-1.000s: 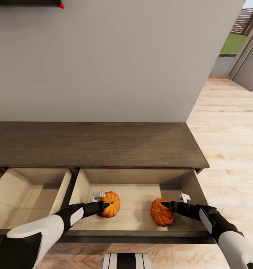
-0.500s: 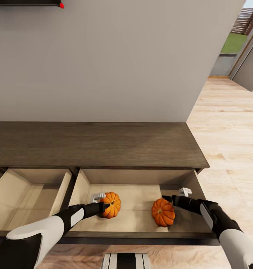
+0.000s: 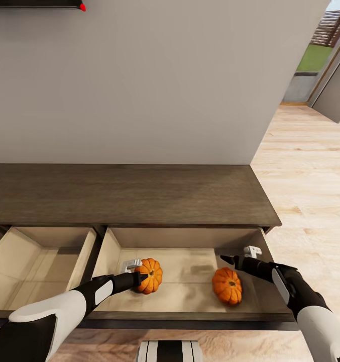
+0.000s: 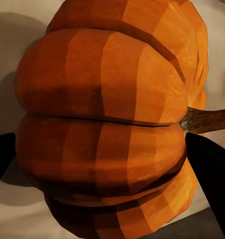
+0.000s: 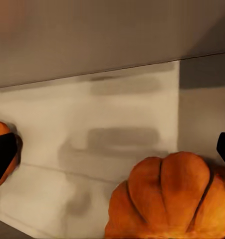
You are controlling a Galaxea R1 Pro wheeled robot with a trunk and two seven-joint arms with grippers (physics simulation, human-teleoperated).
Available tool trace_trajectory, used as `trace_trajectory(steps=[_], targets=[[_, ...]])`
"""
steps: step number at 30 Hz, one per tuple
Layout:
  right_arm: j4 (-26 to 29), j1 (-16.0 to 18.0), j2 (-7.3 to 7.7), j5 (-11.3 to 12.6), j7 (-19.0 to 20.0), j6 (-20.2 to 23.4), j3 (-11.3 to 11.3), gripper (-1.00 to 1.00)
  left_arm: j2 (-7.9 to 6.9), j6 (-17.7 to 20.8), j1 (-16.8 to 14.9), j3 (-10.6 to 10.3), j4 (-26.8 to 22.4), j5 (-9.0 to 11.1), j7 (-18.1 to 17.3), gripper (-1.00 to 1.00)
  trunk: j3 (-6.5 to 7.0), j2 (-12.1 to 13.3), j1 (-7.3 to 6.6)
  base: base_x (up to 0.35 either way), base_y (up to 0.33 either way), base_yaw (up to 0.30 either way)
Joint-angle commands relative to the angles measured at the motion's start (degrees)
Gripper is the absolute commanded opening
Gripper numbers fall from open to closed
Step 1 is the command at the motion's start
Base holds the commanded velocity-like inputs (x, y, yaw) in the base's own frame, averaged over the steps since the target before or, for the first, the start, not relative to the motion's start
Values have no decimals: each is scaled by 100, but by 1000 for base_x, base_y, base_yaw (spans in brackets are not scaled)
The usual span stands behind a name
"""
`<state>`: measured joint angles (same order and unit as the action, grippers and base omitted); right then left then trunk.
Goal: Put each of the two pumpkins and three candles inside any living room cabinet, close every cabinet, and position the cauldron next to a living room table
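The dark-brown cabinet (image 3: 129, 193) stands against the wall with two pale drawers pulled out. In the right-hand drawer (image 3: 190, 269) my left gripper (image 3: 138, 275) is shut on a pumpkin (image 3: 150, 275), its black fingers (image 4: 212, 167) pressing both sides of the orange ribs (image 4: 102, 114). The second pumpkin (image 3: 228, 285) rests on the drawer floor near the right wall. My right gripper (image 3: 229, 261) hovers open just above and behind it, touching nothing. In the right wrist view that pumpkin (image 5: 172, 199) sits free between the spread fingertips (image 5: 2, 154).
The left-hand drawer (image 3: 39, 261) also stands open, its pale floor bare. A grey wall (image 3: 139, 90) rises behind the cabinet. Light wood floor (image 3: 310, 191) stretches to the right toward a doorway. My base (image 3: 170, 351) is at the drawer front.
My right gripper has opened and let go of its pumpkin, which now sits lower and further right on the drawer floor. The gripper drew up and back. The left gripper has not moved.
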<state>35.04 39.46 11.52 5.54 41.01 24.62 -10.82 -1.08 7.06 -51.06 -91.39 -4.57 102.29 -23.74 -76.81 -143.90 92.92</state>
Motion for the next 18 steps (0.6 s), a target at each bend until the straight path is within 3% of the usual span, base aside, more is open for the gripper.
trace_trajectory(steps=[1,18], targets=[[4,0,-4,0,9,6,0,100,3,-3,34,-72,0,-42,14,-100,-1,1,2,0,0,0],[1,0,-43,0,66,26,29,100,-6,-9,34,-79,12,-51,36,-100,-1,1,2,0,0,0]])
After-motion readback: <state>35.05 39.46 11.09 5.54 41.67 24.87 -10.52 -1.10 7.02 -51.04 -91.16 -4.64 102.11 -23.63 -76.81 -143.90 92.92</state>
